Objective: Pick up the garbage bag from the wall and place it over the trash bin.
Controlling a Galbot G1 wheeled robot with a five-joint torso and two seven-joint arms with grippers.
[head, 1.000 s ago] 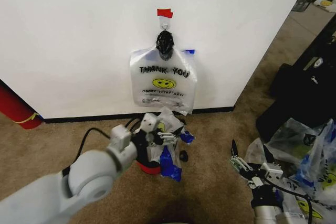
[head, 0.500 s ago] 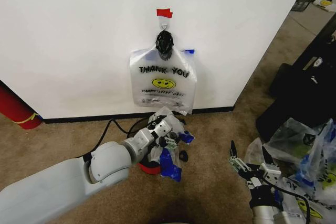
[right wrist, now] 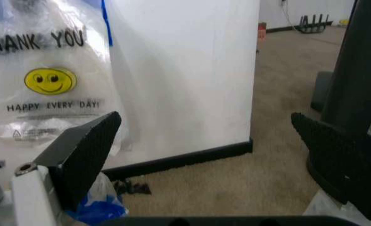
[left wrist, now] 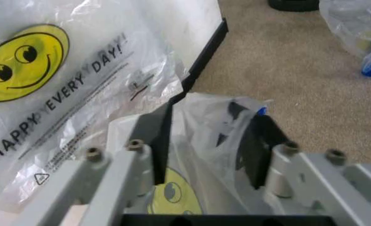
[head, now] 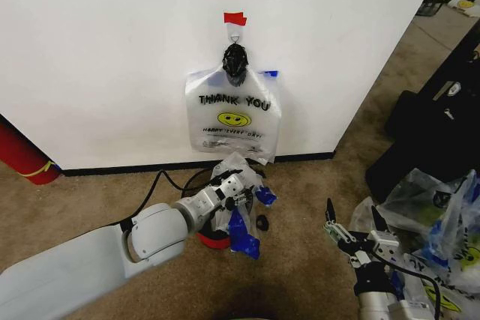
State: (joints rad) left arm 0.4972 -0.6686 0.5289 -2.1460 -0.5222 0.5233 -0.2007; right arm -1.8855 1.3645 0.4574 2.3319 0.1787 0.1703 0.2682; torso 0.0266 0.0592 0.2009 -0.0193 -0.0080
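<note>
left end effector [head: 238, 189] closing around crinkled top of garbage bag [head: 241, 222] | bag draped over trash bin [head: 213, 237] below wall [head: 112, 50] | right end effector [head: 352, 228] spread, over carpet, well apart

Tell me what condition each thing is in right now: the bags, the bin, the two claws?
Garbage bag: crumpled, draped over the bin, gripper fingers around a fold.
Trash bin: upright on the carpet, mostly covered by the bag.
"THANK YOU" bag: hanging flat on the wall from a hook.
Left gripper: closing, at the bag.
Right gripper: open, idle above the carpet.
</note>
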